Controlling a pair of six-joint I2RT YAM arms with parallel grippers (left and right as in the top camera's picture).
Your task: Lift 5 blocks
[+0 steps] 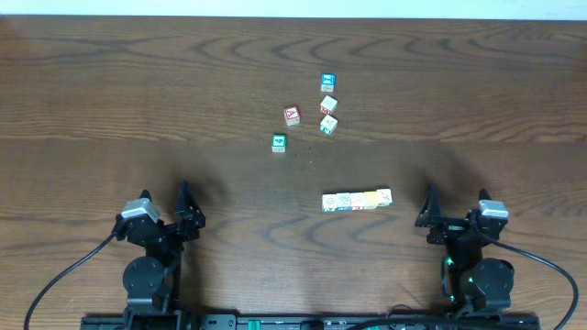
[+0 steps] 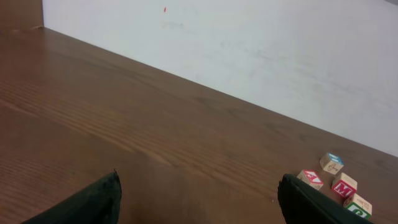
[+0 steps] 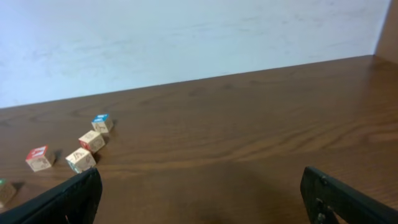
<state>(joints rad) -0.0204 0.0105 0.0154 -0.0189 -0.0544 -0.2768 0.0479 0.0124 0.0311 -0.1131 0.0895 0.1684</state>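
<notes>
Left pincer (image 2: 199,178) agape above brown wood-grain table (image 2: 124,112); white wall (image 2: 249,50) behind

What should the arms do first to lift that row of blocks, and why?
Probably swing the right gripper to the left and down, toward the near end of the row of blocks. Both grippers stand open and empty, off to either side of the row, and it lies much closer to the right one than to the left gripper.
</notes>
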